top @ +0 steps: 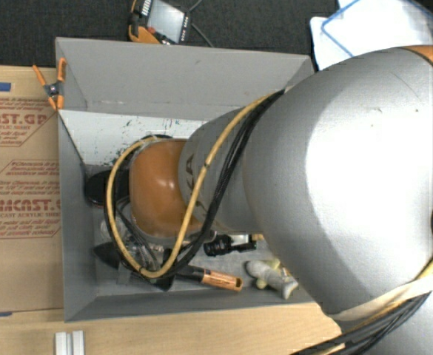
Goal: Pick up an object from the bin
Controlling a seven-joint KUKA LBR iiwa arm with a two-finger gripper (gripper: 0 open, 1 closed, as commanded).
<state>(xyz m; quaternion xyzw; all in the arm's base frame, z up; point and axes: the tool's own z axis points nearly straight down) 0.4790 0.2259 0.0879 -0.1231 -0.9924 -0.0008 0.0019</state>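
My gripper (141, 251) is low in the bin's front left part, under the arm's orange cover, with part of its metal body showing. A black wedge-shaped thing (105, 254) lies just to its left on the bin floor. A black round thing (96, 188) sits further back by the left wall. To the gripper's right, a dark pen with an orange end (217, 279) lies along the front wall. Above that pen is a small black piece with a gold tip (231, 242).
A pale grey knobbly plastic piece (271, 275) lies at the bin's front right. The large arm covers the bin's middle and right side. A yellow and black cable loops around the orange cover, down to the bin floor.
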